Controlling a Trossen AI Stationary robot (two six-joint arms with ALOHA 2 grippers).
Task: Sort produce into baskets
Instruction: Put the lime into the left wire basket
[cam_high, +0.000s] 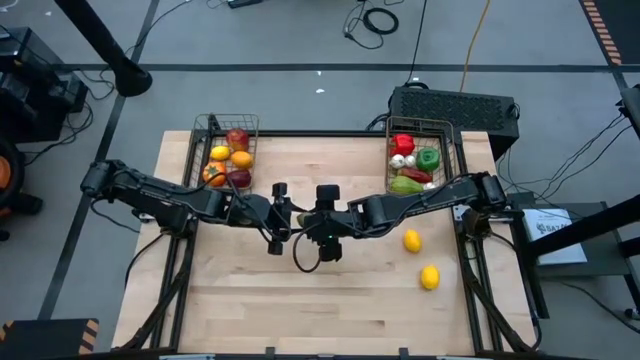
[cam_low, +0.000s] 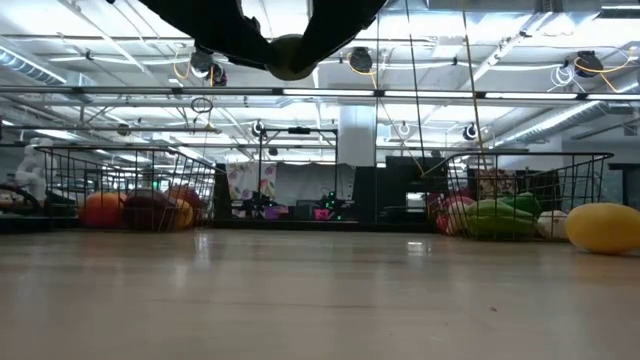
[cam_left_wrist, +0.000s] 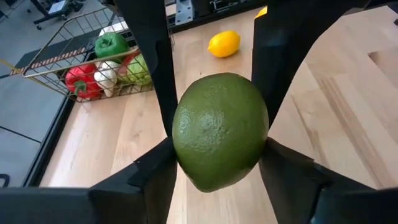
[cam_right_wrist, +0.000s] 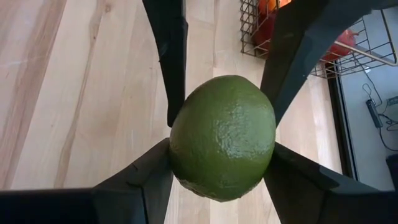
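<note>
Gripping a green lime (cam_left_wrist: 220, 129) from opposite sides, the left gripper (cam_high: 281, 217) and the right gripper (cam_high: 322, 212) meet above the middle of the table (cam_high: 330, 305), each with its fingers part-way open and pressed against the fruit. In the low view the lime (cam_low: 290, 58) hangs well clear of the wood. Two yellow lemons (cam_high: 411, 240) lie on the table to the right of the grippers, the second lemon (cam_high: 430, 277) nearer. At the far left, the left basket (cam_high: 212, 124) holds oranges, apples and a lemon; at the far right, the right basket (cam_high: 444, 128) holds peppers and garlic.
</note>
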